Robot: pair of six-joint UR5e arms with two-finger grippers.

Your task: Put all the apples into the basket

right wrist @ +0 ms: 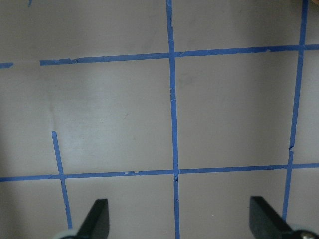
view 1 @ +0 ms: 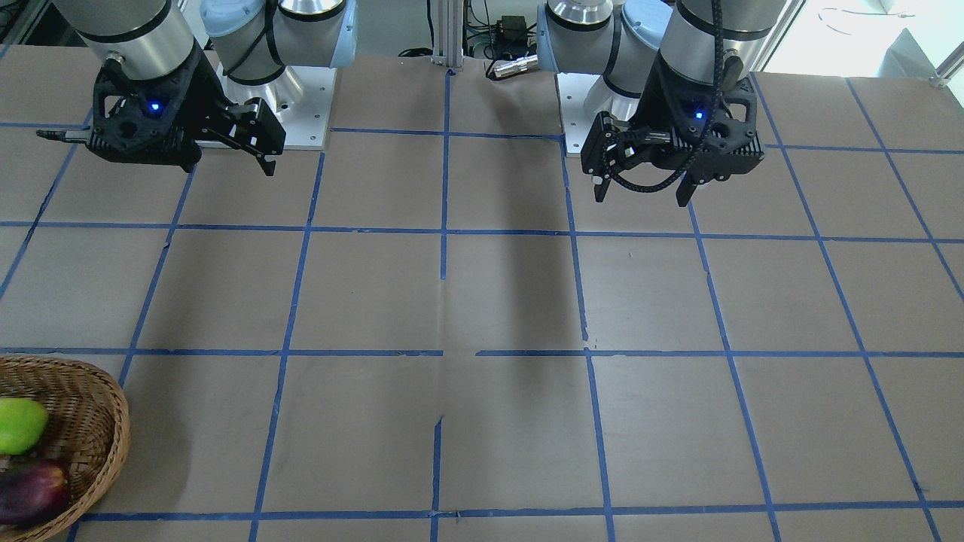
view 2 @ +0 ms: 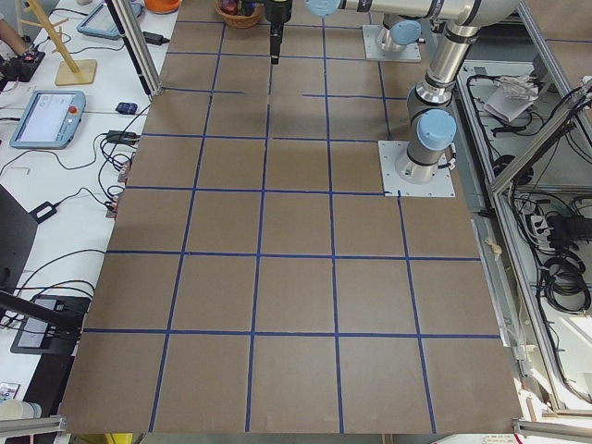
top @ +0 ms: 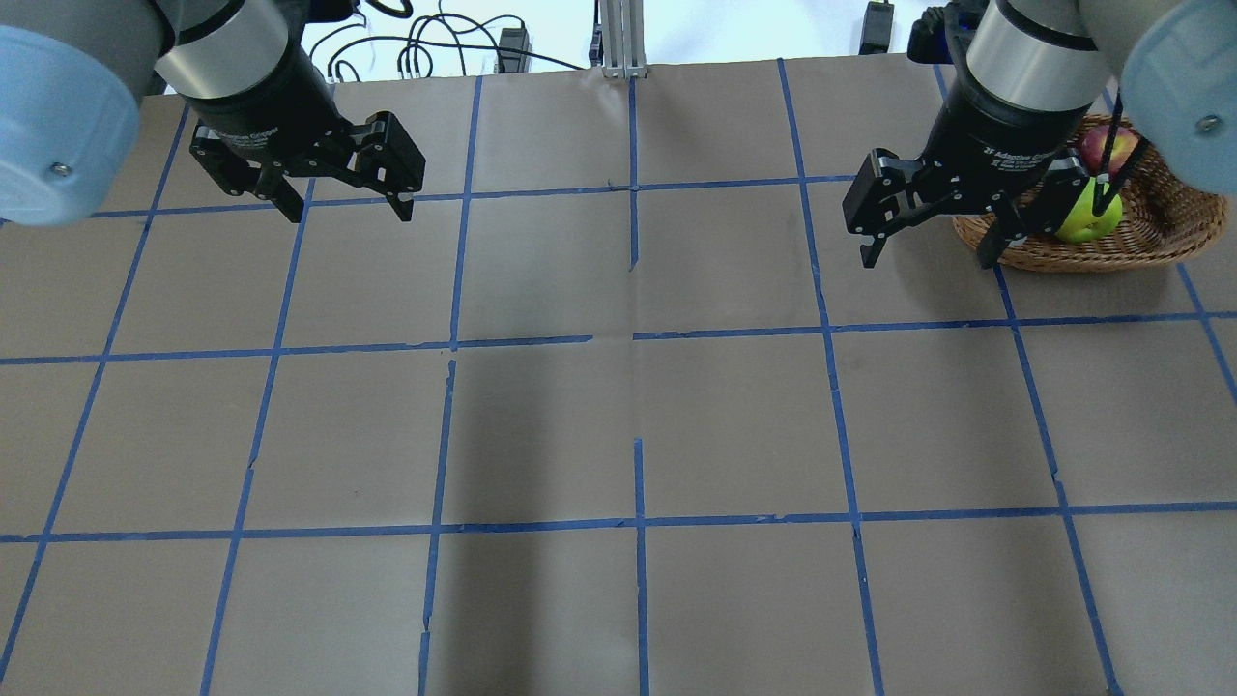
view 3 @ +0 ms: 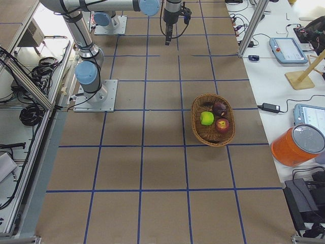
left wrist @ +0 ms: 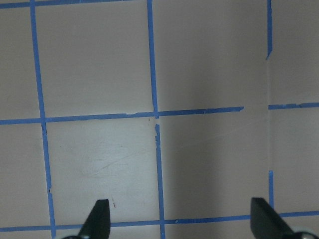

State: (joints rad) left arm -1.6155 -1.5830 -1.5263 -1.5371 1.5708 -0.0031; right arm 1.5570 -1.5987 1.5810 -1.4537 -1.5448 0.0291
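Note:
The wicker basket holds all three apples: the green one, the maroon one and the red one. In the overhead view the basket is at the far right, with the green apple and the red apple showing past my right arm. My right gripper is open and empty, raised, apart from the basket. My left gripper is open and empty over bare table. The front view shows the basket with the green apple and the maroon apple.
The brown table is marked by a blue tape grid. Both wrist views show only tape lines between spread fingertips. An orange bucket, tablets and cables lie beyond the table's far edge.

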